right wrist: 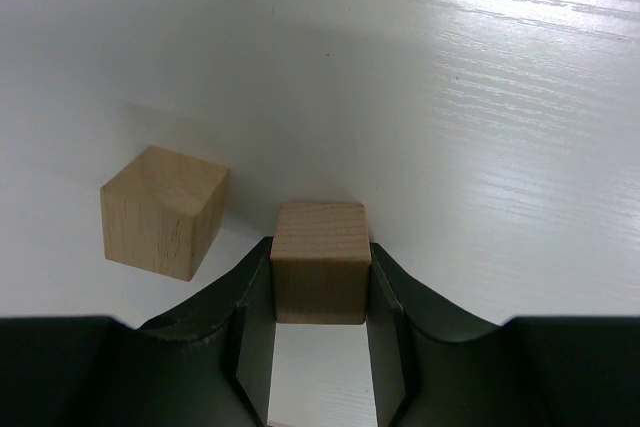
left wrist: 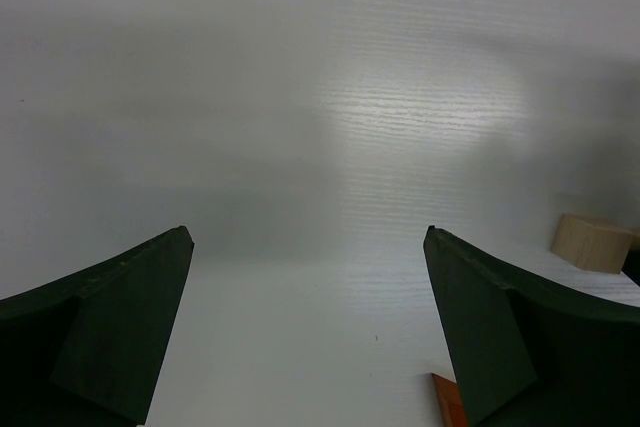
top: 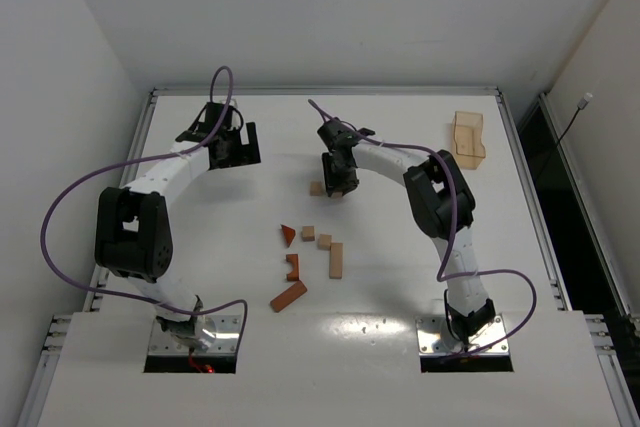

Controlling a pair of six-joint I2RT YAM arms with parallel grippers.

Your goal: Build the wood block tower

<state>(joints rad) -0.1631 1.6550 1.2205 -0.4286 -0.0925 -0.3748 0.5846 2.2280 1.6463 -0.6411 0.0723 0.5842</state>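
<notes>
Right pincer (right wrist: 320,292) clamps tan cube (right wrist: 320,247) (gripped both sides); second tan cube (right wrist: 163,212) beside it, apart, on white table (right wrist: 480,97).

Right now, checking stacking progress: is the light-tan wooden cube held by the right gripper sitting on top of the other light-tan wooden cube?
No: the held cube is beside the loose cube, bare table between them.

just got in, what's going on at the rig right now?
The right gripper is clamped on a tan cube, right beside a second cube on the table. The left gripper hangs open, holding nothing. The other blocks lie loose nearer the arms, and nothing looks stacked yet. The tray sits in the far right corner.
</notes>
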